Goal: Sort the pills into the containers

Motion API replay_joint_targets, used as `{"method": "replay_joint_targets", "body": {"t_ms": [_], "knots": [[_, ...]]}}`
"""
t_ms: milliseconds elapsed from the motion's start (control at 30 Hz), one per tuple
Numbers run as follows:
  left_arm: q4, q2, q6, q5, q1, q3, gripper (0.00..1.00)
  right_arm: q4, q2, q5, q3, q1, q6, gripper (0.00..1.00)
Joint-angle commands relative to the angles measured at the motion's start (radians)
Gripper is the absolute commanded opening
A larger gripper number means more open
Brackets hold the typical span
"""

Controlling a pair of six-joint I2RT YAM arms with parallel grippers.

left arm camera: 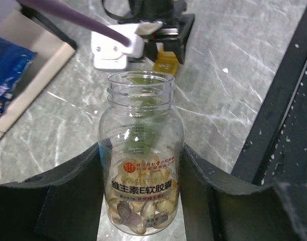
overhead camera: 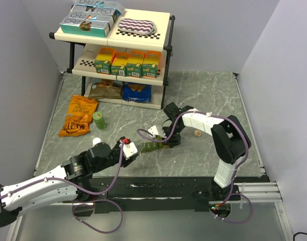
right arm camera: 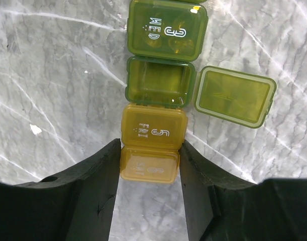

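Mid-table (overhead camera: pixel 218 100), the right gripper (right arm camera: pixel 149 170) pinches the yellow end of the containers (right arm camera: pixel 153 131), one compartment (right arm camera: pixel 160 83) open and seemingly empty, while the left gripper (left arm camera: pixel 140 165) clamps an uncapped bottle (left arm camera: pixel 140 125) of pills (left arm camera: pixel 138 208) nearby; pouring seems not yet begun.

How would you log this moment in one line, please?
left gripper: holds uncapped pill bottle | right gripper: clamps containers at yellow end | one compartment: lid open, looks empty

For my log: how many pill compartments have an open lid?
1: the green compartment between closed lid 3 and lid 5; compartments beyond lid 3 are out of frame.
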Motion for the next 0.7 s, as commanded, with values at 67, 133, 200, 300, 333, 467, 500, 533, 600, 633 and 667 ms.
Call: {"method": "replay_joint_targets", "body": {"t_ms": [67,133,200,300,333,467,500,533,600,633,667], "knots": [[0.053,0.023,0.01,0.084,0.005,0.009,0.01,0.06,-0.085,-0.029,-0.045,0.002,0.075,0.43],[0.06,0.026,0.012,0.097,0.005,0.004,0.01,0.073,-0.108,-0.034,-0.073,0.002,0.09,0.43],[0.065,0.035,0.018,0.125,0.003,-0.007,0.01,0.089,-0.122,-0.034,-0.103,0.003,0.106,0.49],[0.066,0.064,0.037,0.146,0.003,-0.01,0.01,0.113,-0.14,-0.034,-0.123,0.003,0.144,0.63],[0.053,0.076,0.044,0.151,0.005,-0.005,0.01,0.115,-0.145,-0.034,-0.123,0.003,0.171,0.67],[0.022,0.144,0.06,0.177,0.005,0.025,0.01,0.052,-0.159,-0.066,-0.076,0.0,0.212,0.8],[0.014,0.151,0.07,0.182,0.005,0.03,0.01,0.038,-0.168,-0.075,-0.071,0.0,0.218,0.81],[0.011,0.158,0.076,0.189,0.005,0.035,0.01,0.026,-0.188,-0.085,-0.064,-0.003,0.225,0.82],[-0.012,0.182,0.102,0.205,0.006,0.05,0.01,-0.023,-0.218,-0.108,-0.041,-0.006,0.242,0.85],[-0.019,0.193,0.113,0.232,0.008,0.059,0.01,-0.041,-0.231,-0.12,-0.025,-0.012,0.244,0.86],[-0.045,0.217,0.128,0.261,0.012,0.065,0.01,-0.058,-0.246,-0.153,-0.021,-0.023,0.244,0.86]]}}
